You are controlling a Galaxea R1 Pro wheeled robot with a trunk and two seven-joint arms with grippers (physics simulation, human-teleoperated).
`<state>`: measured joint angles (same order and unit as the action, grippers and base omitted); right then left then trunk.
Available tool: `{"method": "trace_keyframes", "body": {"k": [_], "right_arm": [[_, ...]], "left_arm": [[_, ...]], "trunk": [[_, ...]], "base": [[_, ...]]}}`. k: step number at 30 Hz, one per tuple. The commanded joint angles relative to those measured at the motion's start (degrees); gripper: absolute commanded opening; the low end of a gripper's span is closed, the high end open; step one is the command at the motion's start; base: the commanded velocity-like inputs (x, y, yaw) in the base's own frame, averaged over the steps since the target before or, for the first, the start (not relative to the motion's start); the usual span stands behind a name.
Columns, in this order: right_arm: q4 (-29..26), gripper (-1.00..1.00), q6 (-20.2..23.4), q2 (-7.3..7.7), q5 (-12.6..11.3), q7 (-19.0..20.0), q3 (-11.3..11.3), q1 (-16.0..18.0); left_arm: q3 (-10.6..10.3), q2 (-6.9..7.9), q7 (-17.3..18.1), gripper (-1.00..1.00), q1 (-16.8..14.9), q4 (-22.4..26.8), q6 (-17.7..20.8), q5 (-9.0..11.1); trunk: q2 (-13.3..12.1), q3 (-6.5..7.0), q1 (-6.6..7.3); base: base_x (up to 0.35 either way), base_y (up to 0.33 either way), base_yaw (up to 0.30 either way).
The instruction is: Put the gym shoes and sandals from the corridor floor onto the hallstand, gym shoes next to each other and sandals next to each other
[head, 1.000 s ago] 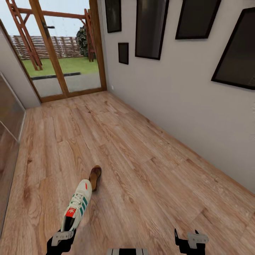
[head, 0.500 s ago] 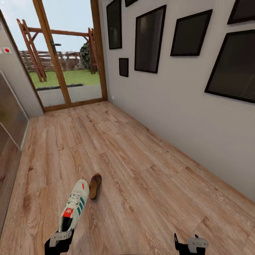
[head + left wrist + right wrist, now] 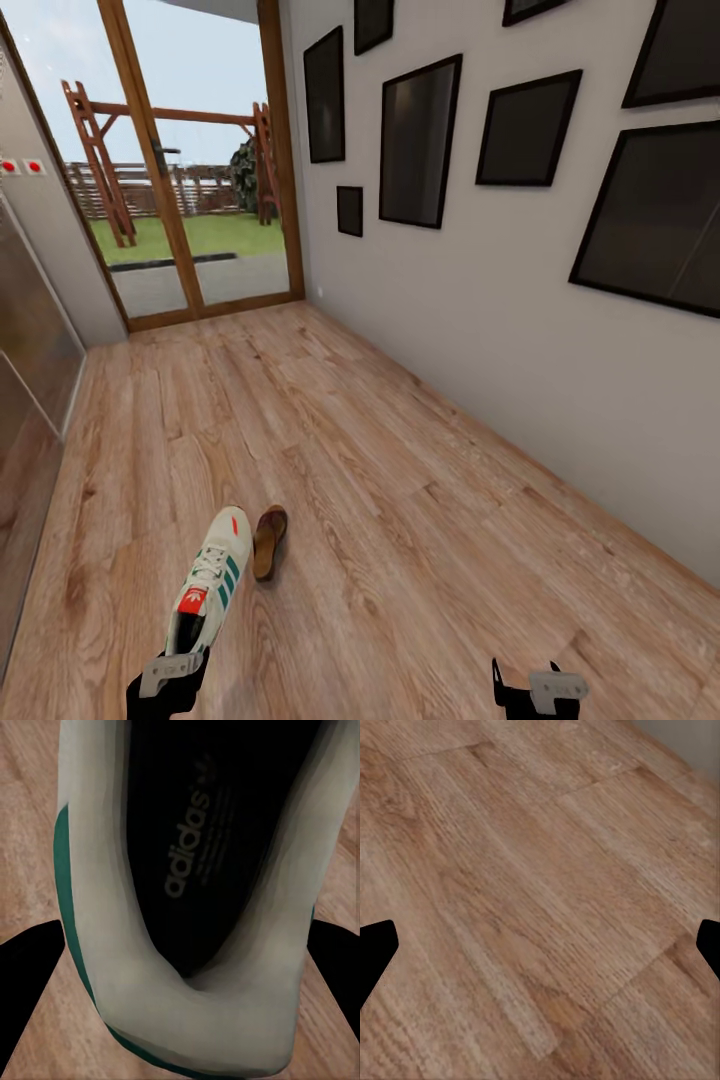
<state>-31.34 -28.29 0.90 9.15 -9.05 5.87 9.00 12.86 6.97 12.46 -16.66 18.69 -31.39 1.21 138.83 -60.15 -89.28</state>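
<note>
Gripping a white sneaker (image 3: 213, 580) by its heel, the left gripper (image 3: 170, 672) holds the shoe out ahead of the robot at the lower left of the head view, toe pointing away down the corridor. Green side stripes and a red tongue patch show on the shoe. In the left wrist view the sneaker (image 3: 187, 900) sits between the two dark fingers (image 3: 30, 982), its black insole facing the camera, with the heel wall pinched between them.

A brown sandal (image 3: 267, 540) lies on the floor (image 3: 420, 520) beside the sneaker's toe, just to its right, lengthwise along the planks. Whether the two touch cannot be told from the head view.

The right gripper (image 3: 525, 685) hangs at the lower right, empty, its fingers spread apart over bare wood. In the right wrist view the dark fingertips (image 3: 375, 952) stand at opposite edges with only floor (image 3: 540, 900) between them.

Black-framed pictures (image 3: 415, 140) hang along the grey wall (image 3: 500, 300) on the right. A glazed wooden door (image 3: 190, 200) closes the far end, with lawn and a fence beyond.
</note>
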Motion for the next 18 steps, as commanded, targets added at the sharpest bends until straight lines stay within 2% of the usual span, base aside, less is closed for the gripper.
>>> {"method": "trace_keyframes", "body": {"k": [1, 9, 18], "right_arm": [[0.05, 1.0, -0.1, -0.02, 0.61, -0.35, 0.1, 0.02], [0.05, 1.0, -0.1, -0.02, 0.6, -0.36, 0.1, -0.01], [0.05, 1.0, -0.16, -0.01, 0.52, -0.36, 0.1, 0.02]], "left_arm": [[0.39, -0.03, 0.55, -1.0, -0.02, -0.06, -0.08, 0.11], [0.41, -0.1, 0.55, -1.0, -0.01, -0.08, -0.08, 0.11], [0.41, -0.19, 0.55, -1.0, -0.03, -0.11, -0.08, 0.03]], "trunk": [[-0.4, 0.23, 0.24], [-3.61, 2.34, 1.99], [-7.22, 4.08, 3.97]], "base": [[0.0, 0.0, 0.0], [0.0, 0.0, 0.0], [0.0, 0.0, 0.0]]}}
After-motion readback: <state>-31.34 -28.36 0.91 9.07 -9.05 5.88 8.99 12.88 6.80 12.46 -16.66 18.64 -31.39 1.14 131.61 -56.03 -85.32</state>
